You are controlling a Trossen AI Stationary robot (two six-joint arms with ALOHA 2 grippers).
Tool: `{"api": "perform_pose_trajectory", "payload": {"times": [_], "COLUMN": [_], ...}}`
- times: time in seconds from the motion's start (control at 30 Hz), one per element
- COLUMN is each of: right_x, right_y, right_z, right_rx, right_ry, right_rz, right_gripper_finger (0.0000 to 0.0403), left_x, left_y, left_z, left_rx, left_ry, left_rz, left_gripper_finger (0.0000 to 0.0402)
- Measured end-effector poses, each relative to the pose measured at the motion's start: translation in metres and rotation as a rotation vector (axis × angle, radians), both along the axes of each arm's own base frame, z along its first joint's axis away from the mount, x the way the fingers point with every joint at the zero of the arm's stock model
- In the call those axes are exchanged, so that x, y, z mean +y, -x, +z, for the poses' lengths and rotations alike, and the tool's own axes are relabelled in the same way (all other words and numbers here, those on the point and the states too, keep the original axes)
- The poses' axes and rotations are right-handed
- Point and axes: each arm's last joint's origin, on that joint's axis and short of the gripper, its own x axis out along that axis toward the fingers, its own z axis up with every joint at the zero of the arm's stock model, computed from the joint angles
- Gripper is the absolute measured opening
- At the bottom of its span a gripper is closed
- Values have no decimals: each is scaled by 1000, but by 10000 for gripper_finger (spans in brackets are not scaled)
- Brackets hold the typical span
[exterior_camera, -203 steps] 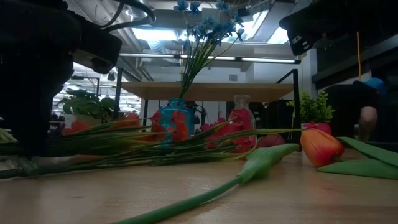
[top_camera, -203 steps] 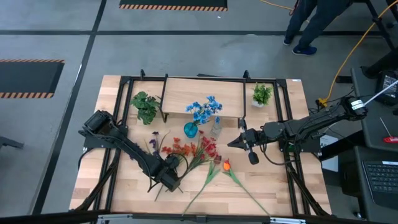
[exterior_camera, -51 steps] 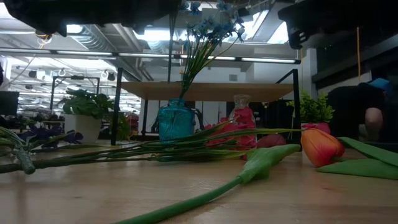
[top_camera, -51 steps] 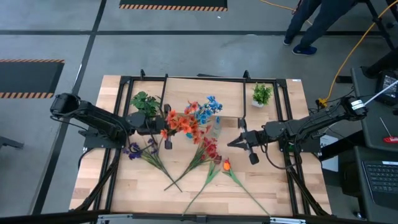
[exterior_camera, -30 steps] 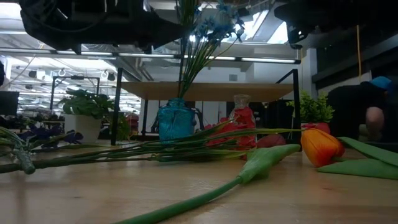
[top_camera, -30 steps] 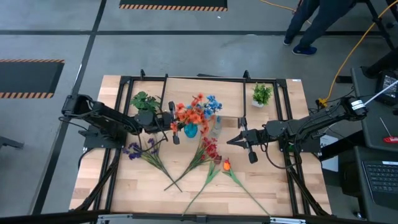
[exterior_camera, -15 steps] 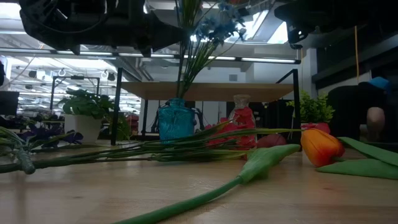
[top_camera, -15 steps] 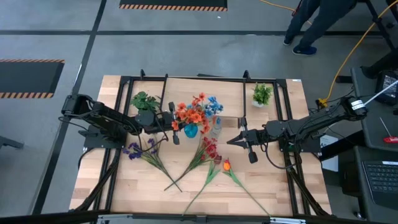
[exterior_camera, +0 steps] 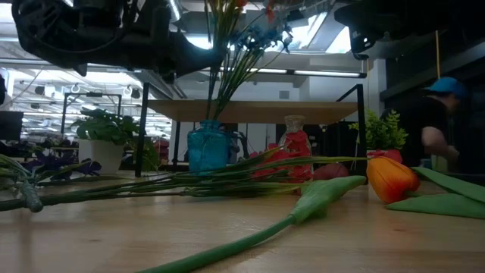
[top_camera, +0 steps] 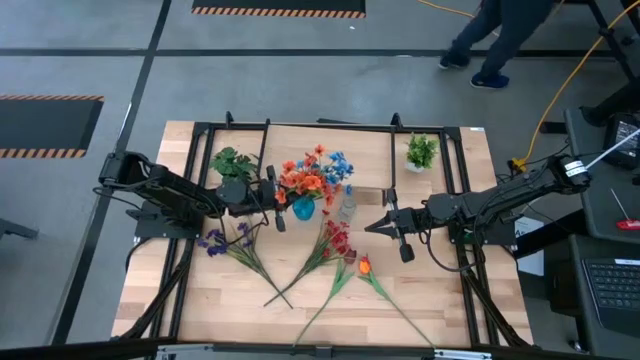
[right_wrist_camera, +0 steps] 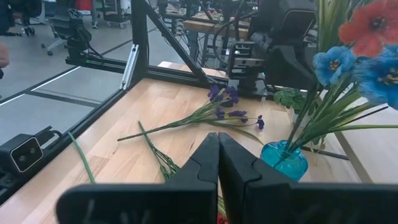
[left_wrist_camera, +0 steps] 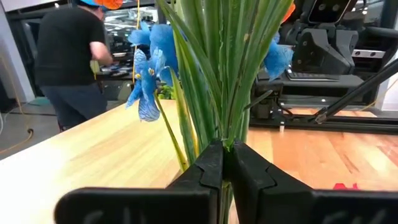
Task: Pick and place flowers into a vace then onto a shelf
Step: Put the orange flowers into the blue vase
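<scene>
One orange bunch is pinched at its stems by the left gripper above the teal vase — light, floppy (best held low); the right gripper is pressed together, empty.

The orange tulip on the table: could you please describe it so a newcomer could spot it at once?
On the wooden tabletop, look in front of the teal vase, beside the red flowers. The orange tulip lies flat there: one closed, egg-shaped bloom, unlike its many-petalled neighbours.

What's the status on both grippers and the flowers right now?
Left gripper shut on orange flowers, stems at teal vase. Right gripper shut, empty. Orange tulip on table.
</scene>
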Motion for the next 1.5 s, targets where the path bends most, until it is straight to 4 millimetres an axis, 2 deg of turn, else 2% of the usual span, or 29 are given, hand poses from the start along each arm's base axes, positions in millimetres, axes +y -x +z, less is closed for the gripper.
{"api": "perform_pose_trajectory", "payload": {"times": [1.2, 1.33, 1.5], "right_x": [0, 0, 0], "right_y": [0, 0, 0], "right_z": [0, 0, 0], "right_rx": [0, 0, 0], "right_ry": [1, 1, 1], "right_rz": [1, 1, 1], "right_gripper_finger": [5, 5, 5], "left_x": [-1, -1, 0], "left_y": [0, 1, 1], "left_z": [-15, -19, -18], "left_rx": [160, 187, 182], "left_ry": [6, 41, 49], "left_rz": [-32, -28, 2], "left_gripper_finger": [21, 41, 86]}}
